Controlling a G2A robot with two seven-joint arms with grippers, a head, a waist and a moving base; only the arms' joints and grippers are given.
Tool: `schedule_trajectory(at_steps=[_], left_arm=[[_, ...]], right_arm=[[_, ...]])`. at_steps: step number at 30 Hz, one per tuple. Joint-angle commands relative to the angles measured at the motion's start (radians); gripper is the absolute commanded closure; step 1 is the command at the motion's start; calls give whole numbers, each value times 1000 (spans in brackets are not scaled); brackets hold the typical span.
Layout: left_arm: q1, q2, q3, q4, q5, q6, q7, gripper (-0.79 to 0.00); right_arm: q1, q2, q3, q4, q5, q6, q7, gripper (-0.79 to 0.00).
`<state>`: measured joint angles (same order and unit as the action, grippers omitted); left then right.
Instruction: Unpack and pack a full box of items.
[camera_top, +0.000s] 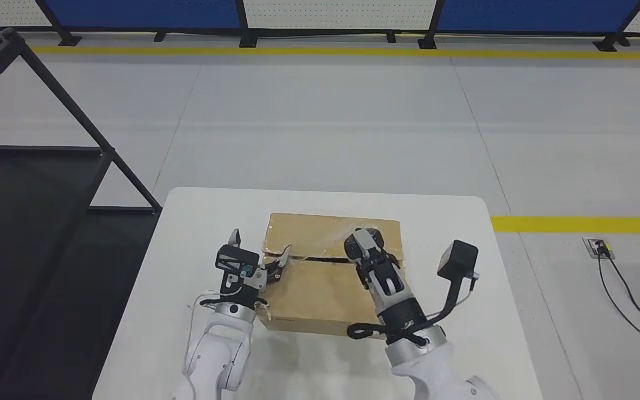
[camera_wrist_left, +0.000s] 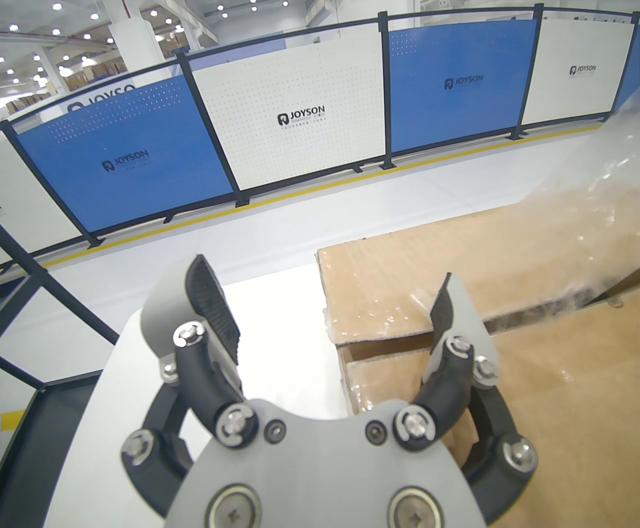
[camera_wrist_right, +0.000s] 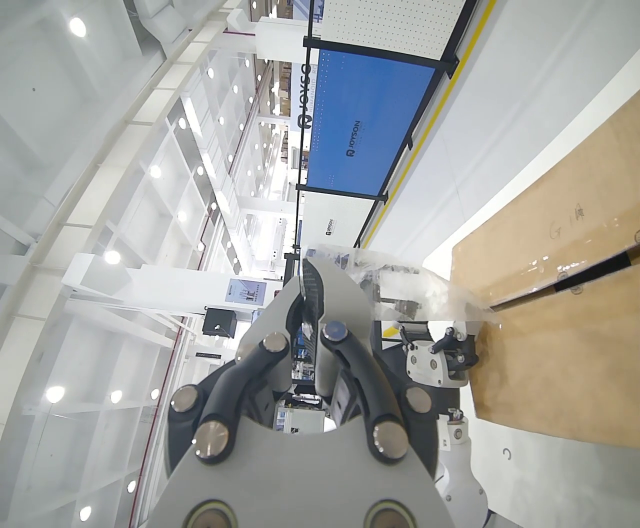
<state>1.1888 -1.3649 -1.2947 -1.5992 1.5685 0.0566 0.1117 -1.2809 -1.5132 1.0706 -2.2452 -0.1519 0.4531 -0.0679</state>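
Note:
A closed brown cardboard box (camera_top: 310, 300) sits on the white table (camera_top: 200, 230). A dark seam runs between its top flaps (camera_wrist_right: 590, 272). A strip of clear tape (camera_wrist_right: 400, 290) is peeled up from the seam, and my right gripper (camera_wrist_right: 309, 272) is shut on its free end, above the box top (camera_top: 365, 248). The lifted tape (camera_wrist_left: 595, 200) also shows over the box (camera_wrist_left: 500, 260) in the left wrist view. My left gripper (camera_wrist_left: 325, 272) is open at the box's left edge (camera_top: 255, 265), one finger (camera_wrist_left: 447, 310) over the flap corner and nothing held.
A black metal frame (camera_top: 60, 200) stands on the floor left of the table. Blue and white fence panels (camera_top: 140, 12) line the far side. Bare table surface lies left and right of the box.

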Motion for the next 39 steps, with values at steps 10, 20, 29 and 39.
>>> schedule_trajectory(at_steps=[10,20,29,39], left_arm=[[-9,-2,1,9,-3,-8,4,-785],[-19,-4,2,15,-2,-16,4,-785],[-25,-5,0,19,-3,-21,2,-785],[-31,-6,0,27,-3,-23,-2,-785]], right_arm=[[-35,-2,-7,-31,-21,17,-7,0],[-80,-1,14,-52,-38,56,-11,0],[-82,-3,74,-42,-16,124,-4,0],[-65,-4,133,-32,24,167,17,0]])
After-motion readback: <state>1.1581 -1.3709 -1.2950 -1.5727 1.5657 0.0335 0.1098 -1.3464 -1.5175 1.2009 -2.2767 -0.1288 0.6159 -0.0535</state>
